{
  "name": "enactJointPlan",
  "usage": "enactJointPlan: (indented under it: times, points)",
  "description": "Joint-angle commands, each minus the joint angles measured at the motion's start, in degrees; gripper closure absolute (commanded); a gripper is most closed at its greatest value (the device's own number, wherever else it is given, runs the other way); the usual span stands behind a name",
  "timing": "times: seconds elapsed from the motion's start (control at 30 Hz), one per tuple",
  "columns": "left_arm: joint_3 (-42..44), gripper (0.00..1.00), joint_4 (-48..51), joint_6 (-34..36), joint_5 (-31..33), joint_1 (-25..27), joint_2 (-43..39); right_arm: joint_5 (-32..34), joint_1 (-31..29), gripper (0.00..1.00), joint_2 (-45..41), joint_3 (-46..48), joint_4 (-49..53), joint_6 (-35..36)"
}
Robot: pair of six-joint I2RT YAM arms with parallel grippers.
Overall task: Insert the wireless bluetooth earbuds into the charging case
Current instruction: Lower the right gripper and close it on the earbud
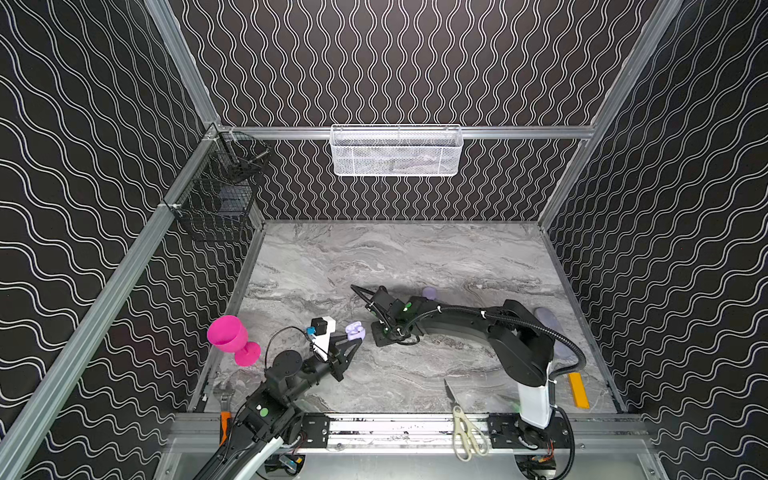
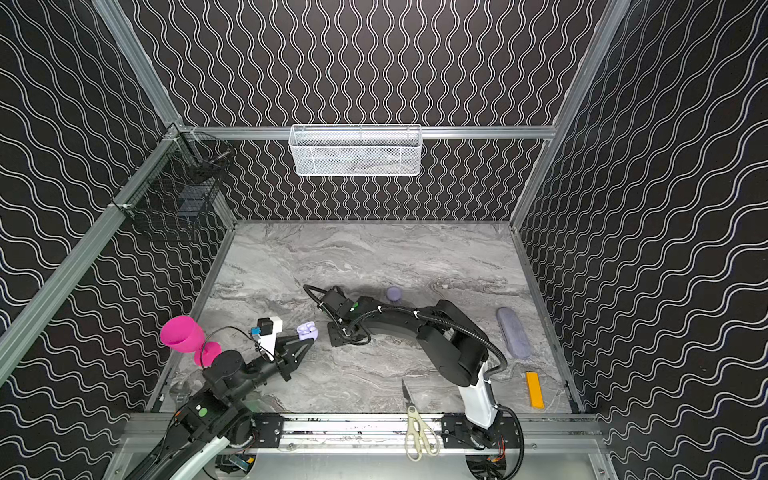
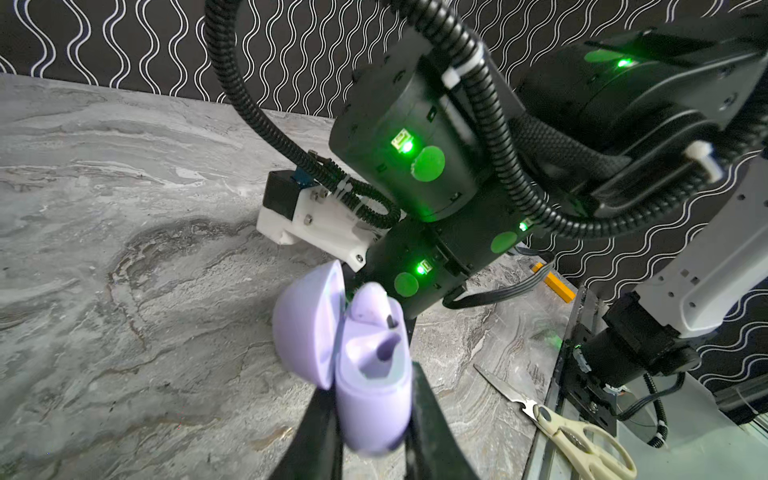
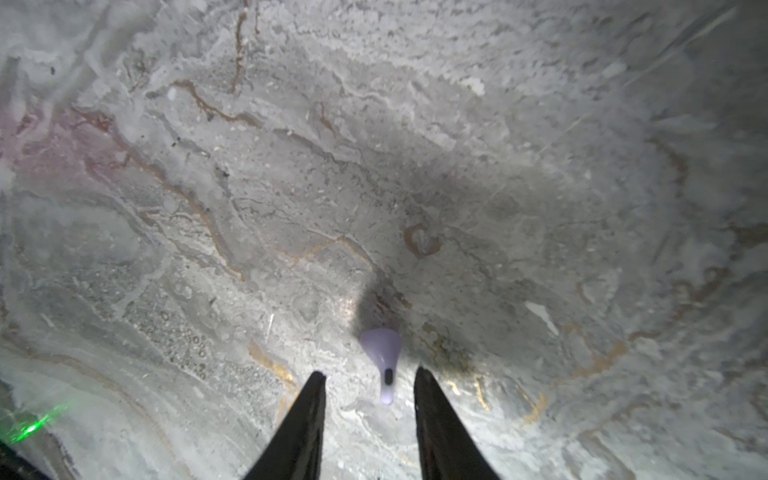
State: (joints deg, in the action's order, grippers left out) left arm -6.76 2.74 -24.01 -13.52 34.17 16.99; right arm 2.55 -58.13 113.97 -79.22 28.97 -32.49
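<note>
Lower left of centre in a top view, the left gripper (image 1: 357,338) is clamped on the open lavender charging case (image 1: 354,330). To its right, the right gripper (image 4: 369,372), the farther arm, hangs over the marble table (image 4: 540,166), fingers parted astride a loose earbud (image 4: 380,349): stem lengthwise in the gap, bulb just past the tips.

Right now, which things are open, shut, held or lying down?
left hand: shut on the charging case.
right hand: open.
charging case: lid open, held up.
earbud: lying loose, right hand around it, not gripped.
scissors: shut, lying flat.
pink goblet: upright.
</note>
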Motion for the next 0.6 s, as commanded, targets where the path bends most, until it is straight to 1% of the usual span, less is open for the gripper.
enactJointPlan:
  times: [0.0, 0.17, 0.57]
  points:
    - [-0.1, 0.78, -2.0, -0.4, 0.2, -0.1, 0.8, 2.4, -0.2, 0.62, 0.8, -1.3, 3.6, -0.2]
    - [0.1, 0.78, -2.1, -0.7, 0.5, -0.1, 0.8, 3.1, -0.4, 0.62, 2.5, -3.2, 6.0, 0.2]
    - [-0.1, 0.78, -2.7, -0.8, 0.5, -0.1, 2.7, 3.4, -0.9, 0.62, 4.6, -6.3, 8.0, 0.3]
